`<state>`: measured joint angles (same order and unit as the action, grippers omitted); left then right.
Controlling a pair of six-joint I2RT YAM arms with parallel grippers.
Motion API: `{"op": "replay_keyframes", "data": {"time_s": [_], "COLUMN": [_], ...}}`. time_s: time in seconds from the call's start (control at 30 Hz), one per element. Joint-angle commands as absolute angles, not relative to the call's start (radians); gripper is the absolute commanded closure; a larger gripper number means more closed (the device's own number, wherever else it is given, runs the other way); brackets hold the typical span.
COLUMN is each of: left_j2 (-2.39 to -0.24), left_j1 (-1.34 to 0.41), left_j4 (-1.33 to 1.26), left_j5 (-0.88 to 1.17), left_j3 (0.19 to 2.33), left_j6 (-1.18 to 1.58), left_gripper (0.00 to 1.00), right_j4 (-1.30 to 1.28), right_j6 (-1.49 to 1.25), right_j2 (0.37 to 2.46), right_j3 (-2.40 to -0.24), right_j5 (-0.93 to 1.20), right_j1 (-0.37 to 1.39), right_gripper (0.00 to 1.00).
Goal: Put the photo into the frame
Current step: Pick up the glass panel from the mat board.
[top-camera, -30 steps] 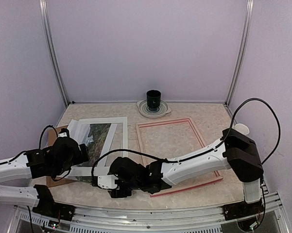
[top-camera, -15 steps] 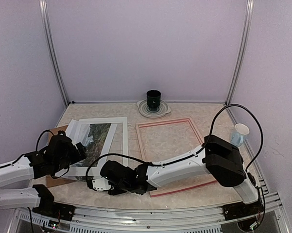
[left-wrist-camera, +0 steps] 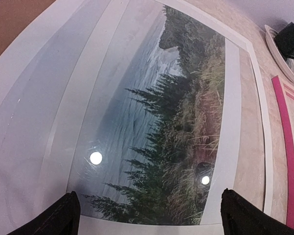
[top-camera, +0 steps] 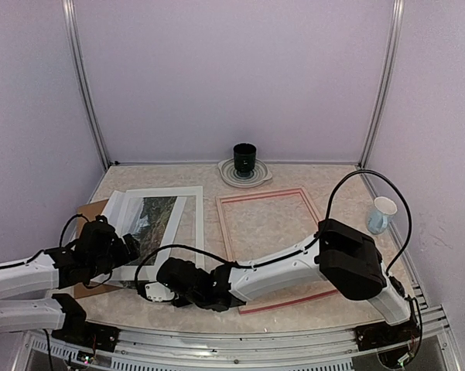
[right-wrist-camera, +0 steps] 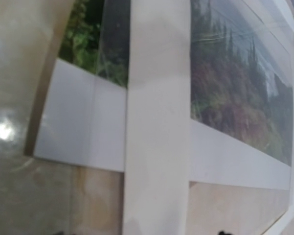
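The photo (top-camera: 156, 216), a landscape print with a white margin, lies at the left under a white mat frame (top-camera: 198, 224). The pink frame (top-camera: 264, 195) lies empty to its right. My left gripper (top-camera: 128, 247) is open at the photo's near left edge. In the left wrist view the photo (left-wrist-camera: 166, 122) fills the middle of the picture, and the gripper (left-wrist-camera: 154, 218) has one finger on each side of its near edge. My right gripper (top-camera: 153, 291) is open at the mat's near edge. In its view a mat strip (right-wrist-camera: 156, 147) runs between the fingertips, crossing the photo's margin (right-wrist-camera: 235, 152).
A brown backing board (top-camera: 89, 210) lies under the mat at the far left. A black cup (top-camera: 244, 157) on a plate stands at the back middle. A white mug (top-camera: 382, 209) stands at the right edge. The frame's pink rim (left-wrist-camera: 286, 147) shows in the left wrist view.
My right gripper has come down slightly at the mat's near edge, its forearm swinging left. My left gripper has drawn back slightly toward me.
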<state>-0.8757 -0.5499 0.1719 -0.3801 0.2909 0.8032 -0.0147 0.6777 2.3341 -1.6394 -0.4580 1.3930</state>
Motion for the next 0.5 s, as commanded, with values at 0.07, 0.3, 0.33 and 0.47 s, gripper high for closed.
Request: {"op": "replay_keyframes", "data": {"time_s": [0.07, 0.3, 0.33, 0.47], "left_j2": [-0.915, -0.959, -0.964, -0.987], "left_j1": [-0.538, -0.538, -0.538, -0.538], "left_j4": [0.082, 0.053, 0.052, 0.063], "left_j5": [-0.35, -0.332, -0.331, -0.327], "left_j3": [0.247, 0.235, 0.236, 0.247], "left_j6": [0.809, 0.818, 0.818, 0.814], "left_gripper": [0.01, 0.06, 0.07, 0.1], "right_j4": [0.019, 0.058, 0.061, 0.073], "right_j6": [0.711, 0.718, 0.719, 0.721], "right_j2": [2.364, 2.363, 2.362, 2.353], "right_j3": [-1.622, -1.601, -1.6, -1.593], "right_j5": [-0.514, -0.53, -0.53, -0.531], "right_j1": [1.409, 1.412, 1.412, 1.412], "right_gripper": [0.38, 0.38, 0.38, 0.37]}}
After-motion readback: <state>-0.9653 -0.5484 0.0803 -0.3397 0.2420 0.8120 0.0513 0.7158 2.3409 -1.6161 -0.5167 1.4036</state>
